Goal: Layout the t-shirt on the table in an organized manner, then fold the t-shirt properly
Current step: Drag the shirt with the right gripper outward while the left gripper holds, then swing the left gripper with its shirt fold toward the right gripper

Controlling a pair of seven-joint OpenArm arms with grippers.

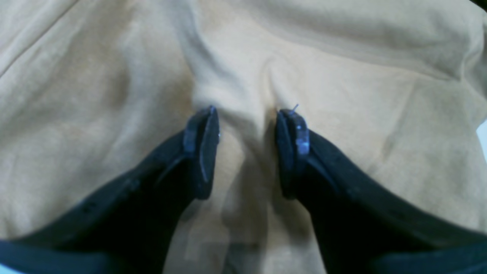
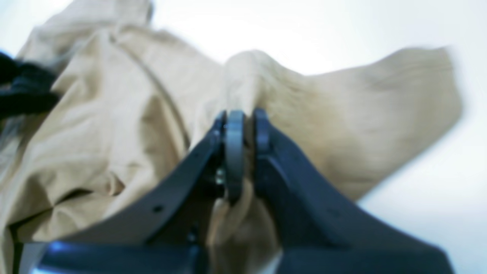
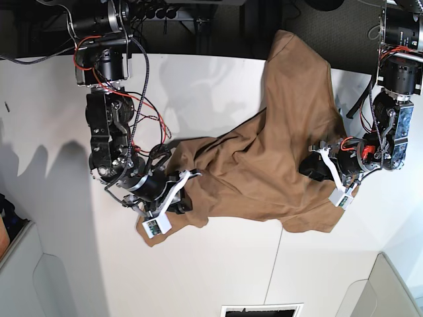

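The tan-brown t-shirt (image 3: 264, 165) lies crumpled on the white table (image 3: 218, 264), running from the middle toward the far right edge. My right gripper (image 3: 184, 195), at the shirt's near-left corner, is shut on a fold of cloth. In the right wrist view, which is blurred, its jaws (image 2: 243, 121) pinch a raised ridge of the t-shirt (image 2: 114, 114). My left gripper (image 3: 316, 165) rests on the shirt's right side. In the left wrist view it (image 1: 249, 116) stands open, fingertips pressed onto the t-shirt (image 1: 342, 57) with a soft ridge of cloth between them.
The shirt's far end reaches over the table's back edge (image 3: 198, 55) into the dark area behind. A thin seam line (image 3: 278, 257) crosses the tabletop. Red and black cables (image 3: 142, 112) hang along the arm on the left. A vent slot (image 3: 261, 309) sits at the near edge.
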